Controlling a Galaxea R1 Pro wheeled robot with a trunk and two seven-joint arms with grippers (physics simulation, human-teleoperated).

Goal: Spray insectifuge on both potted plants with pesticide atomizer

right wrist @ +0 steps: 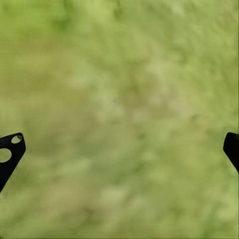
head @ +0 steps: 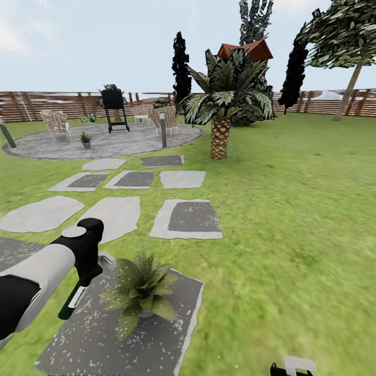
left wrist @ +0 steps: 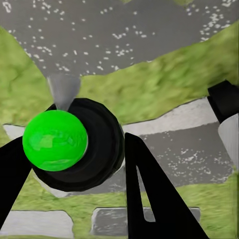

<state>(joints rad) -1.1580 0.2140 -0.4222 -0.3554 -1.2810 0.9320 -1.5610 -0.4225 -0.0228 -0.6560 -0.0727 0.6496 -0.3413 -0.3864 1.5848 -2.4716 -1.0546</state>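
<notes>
The pesticide atomizer (head: pixel 73 300) hangs tilted beside the near potted plant (head: pixel 141 292), dark green with a pale stripe. My left gripper (head: pixel 85 269) is shut on it. In the left wrist view the atomizer (left wrist: pixel 64 144) shows end-on, a bright green dome on a black round body, between the black fingers (left wrist: pixel 149 194) of the left gripper (left wrist: pixel 74 149). The near plant stands on a speckled grey stepping stone (head: pixel 130 339) in the garden lawn (head: pixel 292 209). A second potted plant (head: pixel 85 139) sits far off on the round patio (head: pixel 115 143). My right gripper (right wrist: pixel 119 149) is open over bare grass.
Several flat stepping stones (head: pixel 190 218) lead toward the patio. A palm tree (head: pixel 220 136) stands right of the path. On the patio are a black grill (head: pixel 114 107), wicker chairs (head: pixel 55 124) and a short post (head: pixel 163 130). A wooden fence (head: pixel 42 104) closes the back.
</notes>
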